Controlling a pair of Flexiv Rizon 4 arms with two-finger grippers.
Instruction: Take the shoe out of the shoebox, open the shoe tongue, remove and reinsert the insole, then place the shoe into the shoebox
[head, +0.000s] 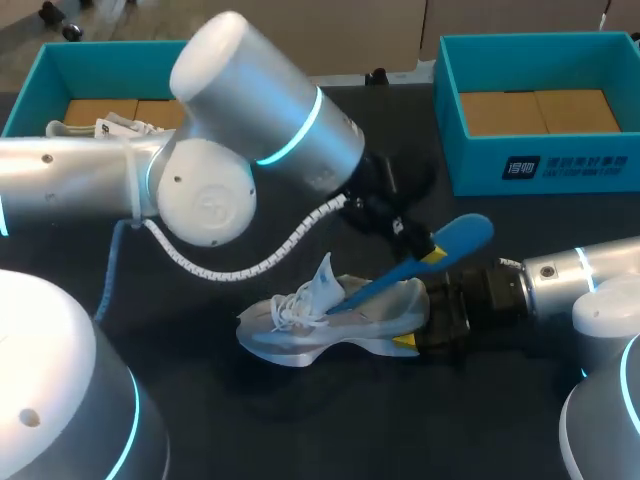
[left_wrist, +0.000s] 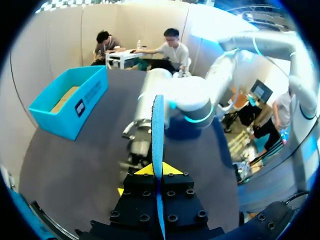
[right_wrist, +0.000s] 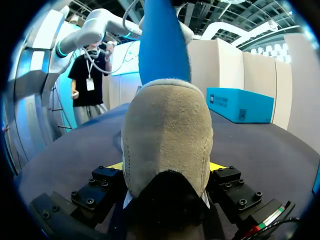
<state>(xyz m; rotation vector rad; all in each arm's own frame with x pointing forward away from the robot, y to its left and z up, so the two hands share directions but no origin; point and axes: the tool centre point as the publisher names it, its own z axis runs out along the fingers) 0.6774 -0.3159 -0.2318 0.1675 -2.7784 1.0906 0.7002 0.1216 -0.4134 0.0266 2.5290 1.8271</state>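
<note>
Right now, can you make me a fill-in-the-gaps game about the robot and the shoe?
1. The left gripper is shut on a long ____ foam insole.
2. The right gripper is shut on the pale grey lace-up shoe at its ____.
3. The shoe rests on the dark ____, outside the teal cardboard shoebox on the right.
Missing words: blue, heel, table.

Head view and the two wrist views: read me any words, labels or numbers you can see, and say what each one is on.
On the front wall of the right-hand teal shoebox: a dark label with white print, too small and blurred to read.
On the shoe and the blue insole: no print to be seen.
</note>
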